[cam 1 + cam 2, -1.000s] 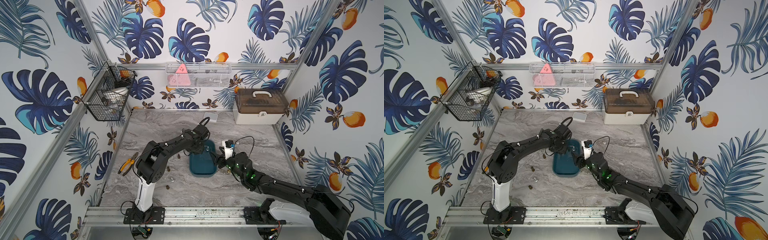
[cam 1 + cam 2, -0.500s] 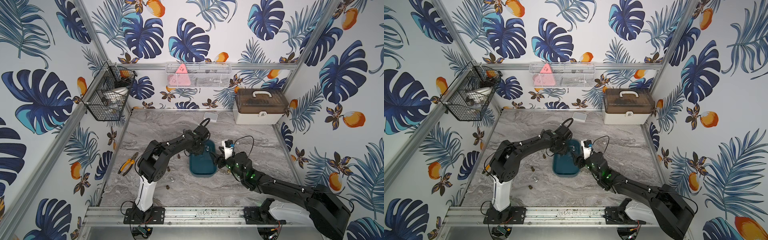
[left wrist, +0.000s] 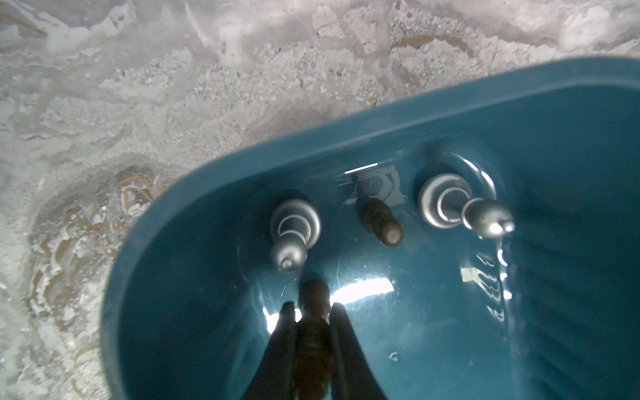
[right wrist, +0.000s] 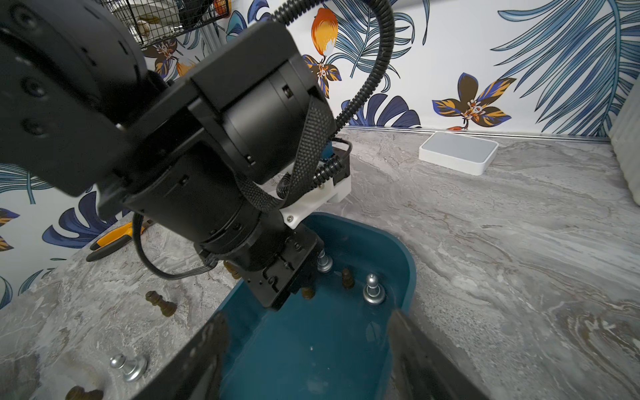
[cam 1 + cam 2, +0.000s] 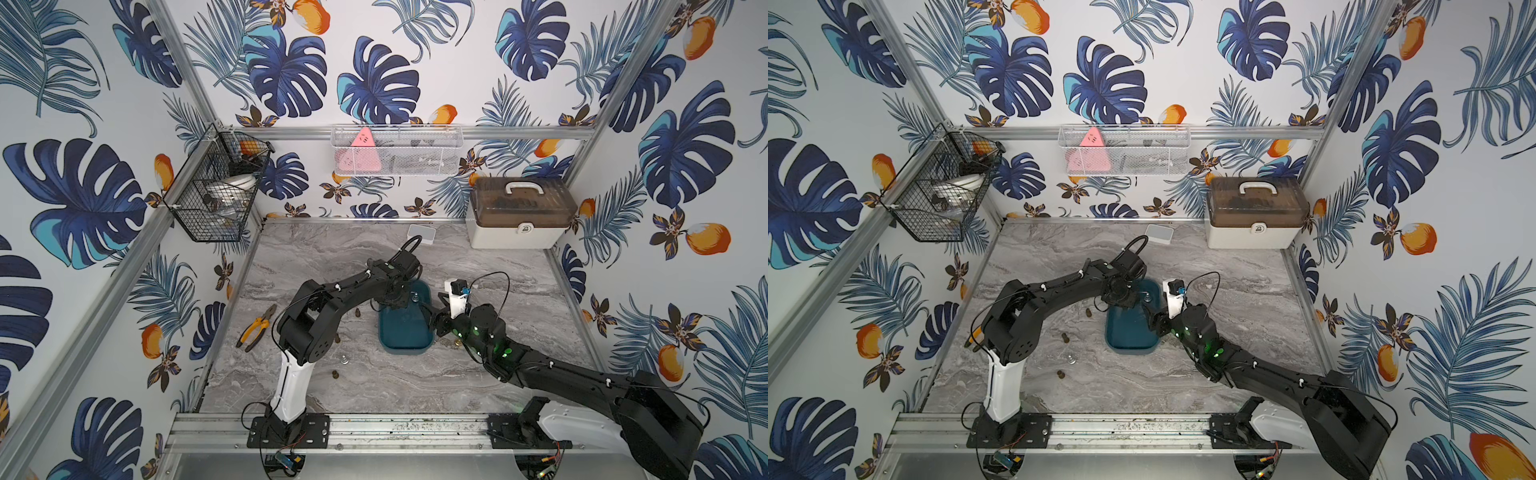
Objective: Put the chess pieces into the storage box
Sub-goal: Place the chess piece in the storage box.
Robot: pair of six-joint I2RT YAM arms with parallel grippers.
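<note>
Near the middle of the worktop sits the storage box (image 5: 405,332), its long sides running from the front edge toward the back. At its far end the left gripper (image 3: 311,306) reaches down inside, its jaws pinched tight on a dark brown chess piece (image 3: 313,291); whether the piece's base touches the box floor cannot be told. Just beyond it, three pieces stand upright in the box: a silver piece (image 3: 294,228), a brown piece (image 3: 379,221) and a second silver piece (image 3: 450,207). The right gripper (image 4: 307,315) is held up above the box's right rim, jaws spread wide with nothing in them. Between the box and the worktop's left edge rest three loose brown pieces (image 5: 358,312) and a loose silver piece (image 5: 344,360).
</note>
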